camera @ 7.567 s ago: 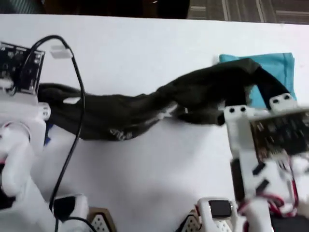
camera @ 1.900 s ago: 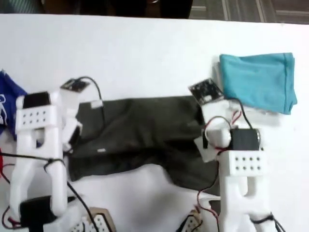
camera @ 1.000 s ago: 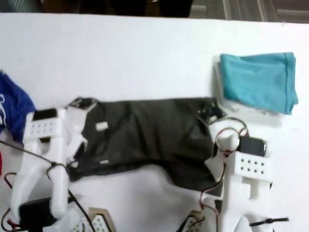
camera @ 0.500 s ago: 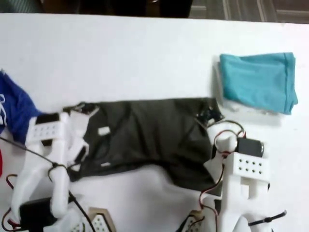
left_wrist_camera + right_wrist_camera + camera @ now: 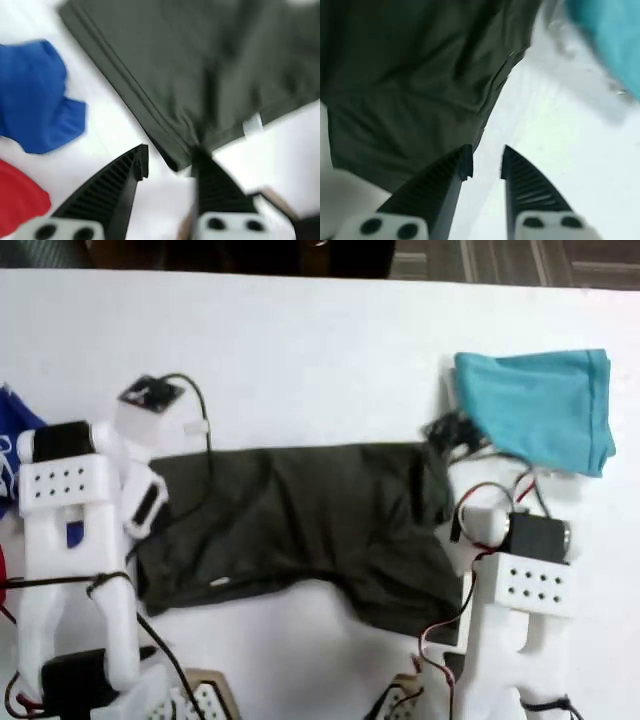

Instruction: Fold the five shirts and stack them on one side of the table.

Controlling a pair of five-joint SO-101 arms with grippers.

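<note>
A dark olive shirt (image 5: 300,520) lies spread across the middle of the table, its lower right part bunched. The left arm (image 5: 65,480) stands at its left edge. My left gripper (image 5: 170,159) is open, hovering over the shirt's hemmed corner (image 5: 172,155). The right arm (image 5: 530,580) stands at the shirt's right edge. My right gripper (image 5: 485,161) is open a little above bare table beside the shirt's side edge (image 5: 420,75). A folded teal shirt (image 5: 535,405) rests at the far right on a pale folded layer (image 5: 515,472).
A crumpled blue shirt (image 5: 35,95) and a red one (image 5: 15,200) lie at the table's left side. The blue shirt (image 5: 10,440) peeks out behind the left arm. A black cable (image 5: 205,455) hangs over the dark shirt. The far strip of the table (image 5: 300,350) is bare.
The dark shirt, earlier stretched between the arms, now lies flat. In the last half second both grippers rose and drew back from its edges, and the left one is off the cloth.
</note>
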